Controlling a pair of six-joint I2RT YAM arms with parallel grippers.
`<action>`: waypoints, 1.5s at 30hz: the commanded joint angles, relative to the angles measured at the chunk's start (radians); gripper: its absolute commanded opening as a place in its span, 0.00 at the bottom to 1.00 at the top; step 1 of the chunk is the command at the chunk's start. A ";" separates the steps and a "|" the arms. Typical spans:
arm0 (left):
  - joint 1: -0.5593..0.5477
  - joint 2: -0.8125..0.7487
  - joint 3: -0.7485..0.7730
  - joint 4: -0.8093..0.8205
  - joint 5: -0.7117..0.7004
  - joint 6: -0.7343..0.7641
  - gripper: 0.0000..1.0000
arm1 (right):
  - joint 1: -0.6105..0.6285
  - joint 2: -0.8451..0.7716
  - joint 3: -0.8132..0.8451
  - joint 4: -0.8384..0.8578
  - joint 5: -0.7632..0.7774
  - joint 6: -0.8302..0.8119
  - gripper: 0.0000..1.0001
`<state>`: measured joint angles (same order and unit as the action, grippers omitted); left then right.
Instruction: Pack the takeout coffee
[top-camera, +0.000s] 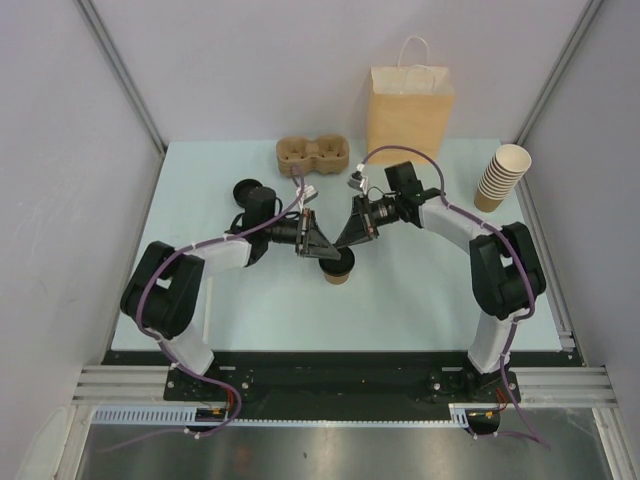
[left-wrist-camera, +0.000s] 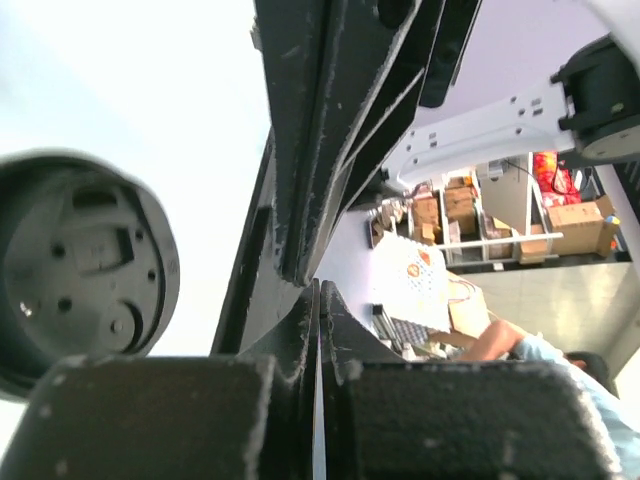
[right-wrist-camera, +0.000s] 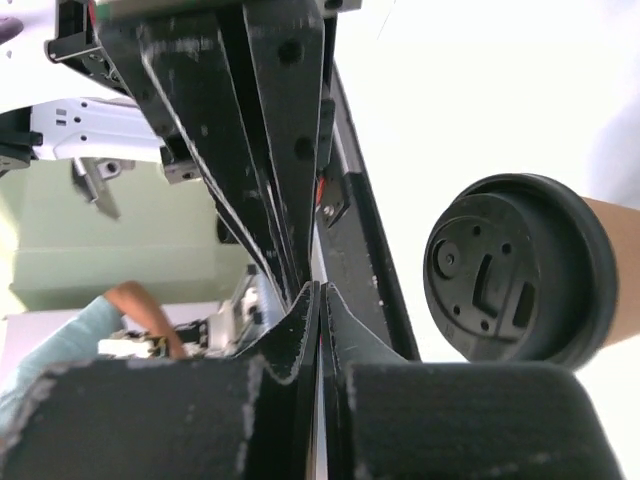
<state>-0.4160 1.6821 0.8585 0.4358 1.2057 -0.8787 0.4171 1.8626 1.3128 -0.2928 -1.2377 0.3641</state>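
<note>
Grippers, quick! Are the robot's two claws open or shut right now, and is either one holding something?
Left gripper: shut, holding nothing.
Right gripper: shut, holding nothing; the lidded cup sits beside it.

The left arm (top-camera: 215, 252) and right arm (top-camera: 450, 218) rise from the near edge of the counter (top-camera: 420, 300), elbows bent outward. Their forearms angle inward over the counter's middle. The left hand (top-camera: 322, 248) and right hand (top-camera: 345, 240) point towards each other, tips nearly meeting. Each hand's fingers are pressed flat together.
</note>
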 joint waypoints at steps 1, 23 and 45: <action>0.017 -0.030 0.075 0.076 -0.044 -0.036 0.00 | -0.026 -0.068 0.006 -0.068 0.070 -0.057 0.00; -0.010 0.011 0.024 -0.147 -0.144 0.171 0.00 | 0.005 0.041 0.006 0.069 0.227 0.056 0.00; -0.009 0.151 0.022 -0.367 -0.297 0.325 0.00 | -0.009 0.155 0.006 -0.022 0.296 -0.008 0.00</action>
<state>-0.4263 1.7672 0.9024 0.1986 1.0470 -0.6689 0.4168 1.9633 1.3167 -0.2592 -1.0332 0.4110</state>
